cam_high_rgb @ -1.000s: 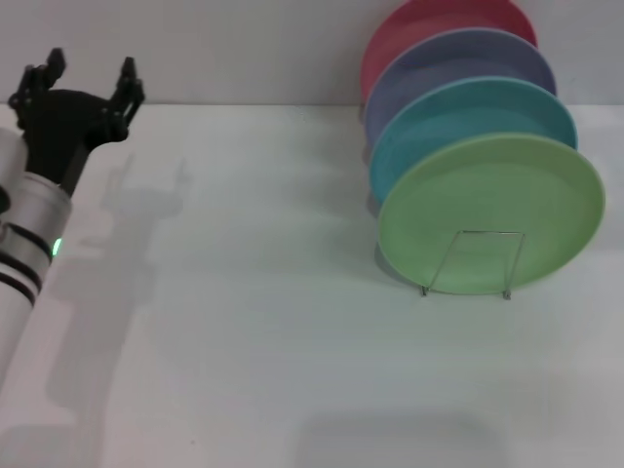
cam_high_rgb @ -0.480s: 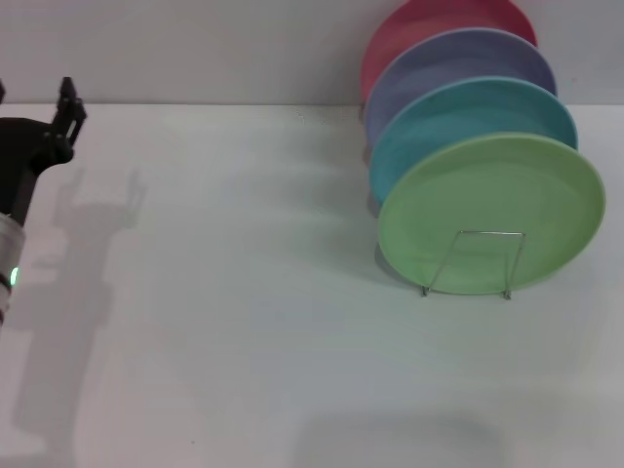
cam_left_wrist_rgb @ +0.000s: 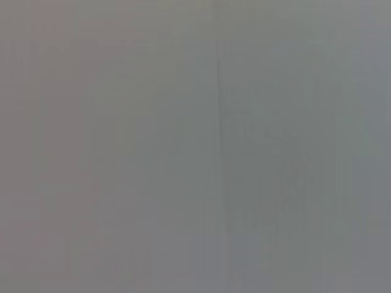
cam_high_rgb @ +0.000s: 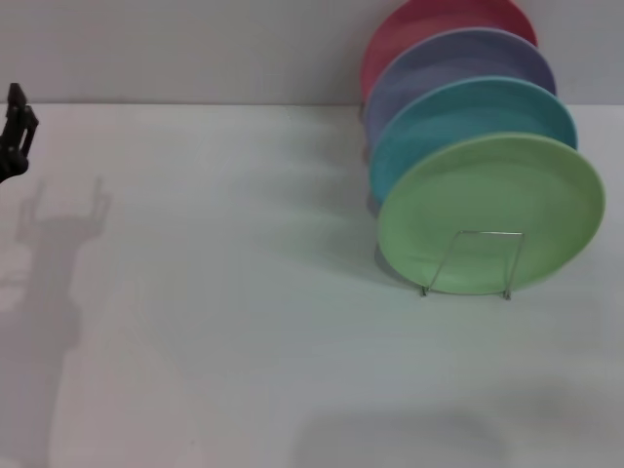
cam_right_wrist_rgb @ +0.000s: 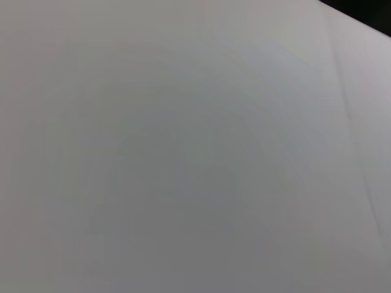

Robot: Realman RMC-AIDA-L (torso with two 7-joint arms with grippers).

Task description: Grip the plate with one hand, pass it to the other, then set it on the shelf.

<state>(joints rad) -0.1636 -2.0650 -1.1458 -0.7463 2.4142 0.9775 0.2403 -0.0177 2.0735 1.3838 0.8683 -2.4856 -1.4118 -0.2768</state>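
The light green plate [cam_high_rgb: 490, 200] stands on edge in the front slot of the wire shelf [cam_high_rgb: 468, 263] at the right of the table, leaning back against the other plates. My left gripper [cam_high_rgb: 12, 132] shows only as a black finger at the far left edge, far from the plate and empty; its shadow on the table shows two prongs spread apart. My right gripper is out of view. Both wrist views show only plain grey-white surface.
Behind the green plate in the same rack stand a turquoise plate [cam_high_rgb: 468, 112], a lavender plate [cam_high_rgb: 458, 60] and a pink-red plate [cam_high_rgb: 429, 21]. The white table [cam_high_rgb: 244, 322] ends at a pale wall behind.
My left arm has drawn back to the left, from well inside the head view to almost out of it. The plates and rack have not moved.
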